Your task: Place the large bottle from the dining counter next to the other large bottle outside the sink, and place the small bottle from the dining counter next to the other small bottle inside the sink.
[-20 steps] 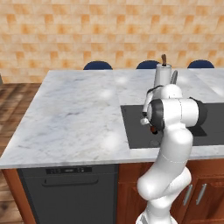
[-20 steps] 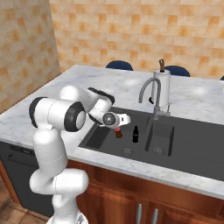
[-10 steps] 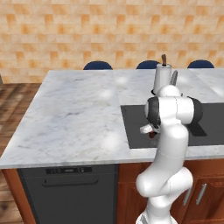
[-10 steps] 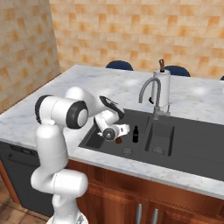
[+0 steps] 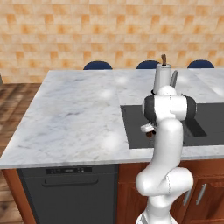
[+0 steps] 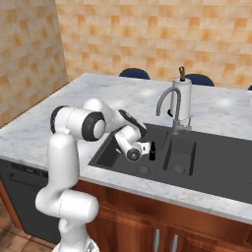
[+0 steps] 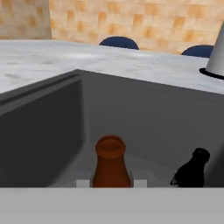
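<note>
Upright brown small bottle (image 7: 110, 163) inside sink (image 7: 52, 127)

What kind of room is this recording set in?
A rendered home kitchen, most likely. A dark sink with a metal faucet is set in a white marble counter, a dishwasher front sits below it, and blue stools line the far side, so it doubles as a dining counter.

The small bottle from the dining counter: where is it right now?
In the hand view, the small bottle sits in the shut gripper, low inside the sink, left of the other small bottle.
</note>
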Robot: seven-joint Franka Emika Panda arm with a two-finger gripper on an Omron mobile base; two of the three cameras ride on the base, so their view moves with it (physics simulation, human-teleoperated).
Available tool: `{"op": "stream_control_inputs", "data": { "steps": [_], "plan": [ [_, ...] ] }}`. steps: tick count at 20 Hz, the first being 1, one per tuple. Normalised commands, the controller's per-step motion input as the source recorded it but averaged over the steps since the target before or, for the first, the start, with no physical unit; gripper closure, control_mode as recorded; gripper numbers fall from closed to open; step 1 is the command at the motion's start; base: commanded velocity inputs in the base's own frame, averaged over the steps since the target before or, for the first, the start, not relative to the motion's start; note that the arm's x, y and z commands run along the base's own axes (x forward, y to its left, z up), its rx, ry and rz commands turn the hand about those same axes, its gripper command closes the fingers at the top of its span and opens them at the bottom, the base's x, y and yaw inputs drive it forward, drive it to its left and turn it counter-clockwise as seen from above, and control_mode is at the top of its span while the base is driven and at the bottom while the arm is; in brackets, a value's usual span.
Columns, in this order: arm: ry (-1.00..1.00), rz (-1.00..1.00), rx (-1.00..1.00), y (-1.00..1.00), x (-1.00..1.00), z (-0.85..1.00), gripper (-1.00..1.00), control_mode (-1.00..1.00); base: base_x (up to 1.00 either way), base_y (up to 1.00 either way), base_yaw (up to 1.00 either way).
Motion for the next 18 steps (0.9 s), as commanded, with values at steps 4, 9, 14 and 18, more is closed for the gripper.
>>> {"op": "stream_control_inputs", "data": {
  "steps": [4, 9, 14, 18],
  "plan": [
    [0.0, 0.02, 0.05, -0.04, 0.56, -0.05, -1.0, -1.0, 0.0, 0.0, 0.0],
    [0.0, 0.02, 0.01, -0.09, 0.31, -0.19, -1.0, -1.0, 0.0, 0.0, 0.0],
    [-0.01, 0.01, 0.0, -0.09, 0.07, -0.08, -1.0, -1.0, 0.0, 0.0, 0.0],
    [-0.08, 0.02, 0.0, 0.03, -0.04, 0.4, -1.0, -1.0, 0.0, 0.0, 0.0]
  ]
}}
